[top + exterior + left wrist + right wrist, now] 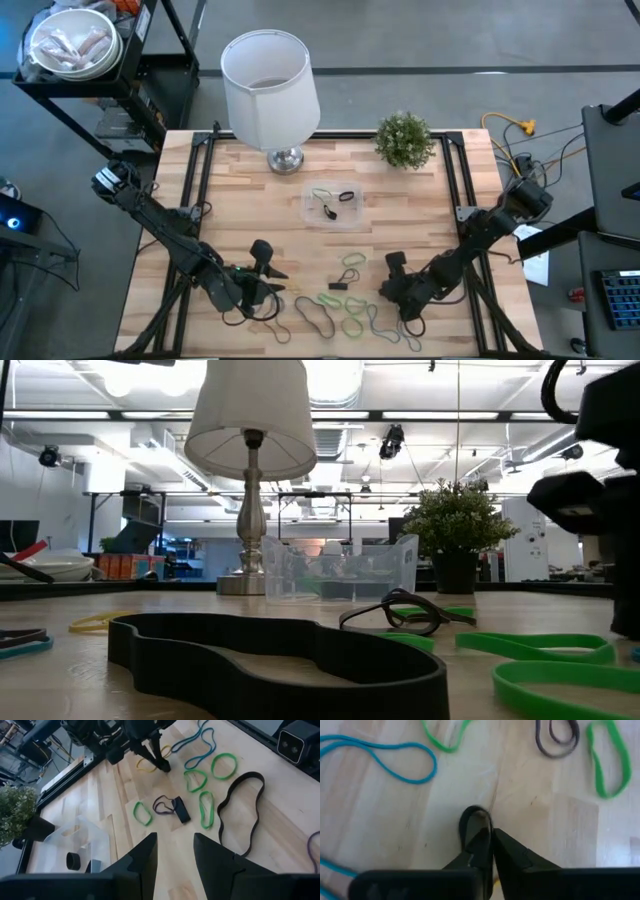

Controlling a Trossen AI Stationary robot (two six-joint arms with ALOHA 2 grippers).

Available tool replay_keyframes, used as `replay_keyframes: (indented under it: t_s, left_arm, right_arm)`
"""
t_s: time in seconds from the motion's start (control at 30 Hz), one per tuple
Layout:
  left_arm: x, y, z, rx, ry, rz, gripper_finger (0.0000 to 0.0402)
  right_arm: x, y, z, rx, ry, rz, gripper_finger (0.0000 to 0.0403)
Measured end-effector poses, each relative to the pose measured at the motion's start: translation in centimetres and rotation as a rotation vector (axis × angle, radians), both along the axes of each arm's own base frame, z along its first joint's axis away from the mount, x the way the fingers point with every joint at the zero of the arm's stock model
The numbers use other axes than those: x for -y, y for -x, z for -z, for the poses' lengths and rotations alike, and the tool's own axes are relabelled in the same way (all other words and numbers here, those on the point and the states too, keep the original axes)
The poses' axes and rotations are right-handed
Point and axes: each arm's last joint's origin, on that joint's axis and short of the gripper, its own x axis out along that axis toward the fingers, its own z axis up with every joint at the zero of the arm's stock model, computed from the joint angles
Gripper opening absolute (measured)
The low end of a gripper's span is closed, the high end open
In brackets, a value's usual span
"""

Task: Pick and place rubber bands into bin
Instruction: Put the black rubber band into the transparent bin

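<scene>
Several rubber bands lie loose on the wooden table near its front edge: green loops [206, 809], a blue one [385, 757], a purple one [162, 805] and a wide black one [270, 650]. The clear bin [335, 208] stands at mid-table with a few bands inside. My right gripper [491, 837] is down at the tabletop, front right [393, 266], shut on a small dark rubber band [475, 820]. My left gripper [175, 855] hangs open above the table at the front left [265, 262], holding nothing. My right gripper pinches one end of the small dark band [479, 831] between its two fingertips, coming at it steeply from above. The free part of the loop [472, 812] sticks out past the tips and lies on the wood.
A white lampshade on a metal base [268, 80] and a small potted plant [404, 138] stand along the far edge behind the bin. A yellow band [145, 766] lies right beside my right gripper. A small black block [181, 810] lies among the bands.
</scene>
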Motion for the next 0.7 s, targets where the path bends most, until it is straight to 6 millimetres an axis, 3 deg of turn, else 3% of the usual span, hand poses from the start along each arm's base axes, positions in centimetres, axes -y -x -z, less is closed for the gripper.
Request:
replay_keyframes:
  t_s: [0.3,0.53,0.7]
  left_arm:
    - [0.0,0.0,0.1,-0.004,-0.002,0.0,0.0112]
    - [0.0,0.0,0.1,-0.003,-0.001,0.0,0.0112]
    - [0.0,0.0,0.1,-0.002,0.001,0.0,0.0112]
  right_arm:
    - [-0.3,-1.0,-1.6,0.134,0.169,-0.068,0.0009]
    - [-0.2,-2.8,-4.3,0.353,0.565,-0.015,0.0009]
    - [1.6,-5.3,-6.2,0.385,0.704,0.069,0.0008]
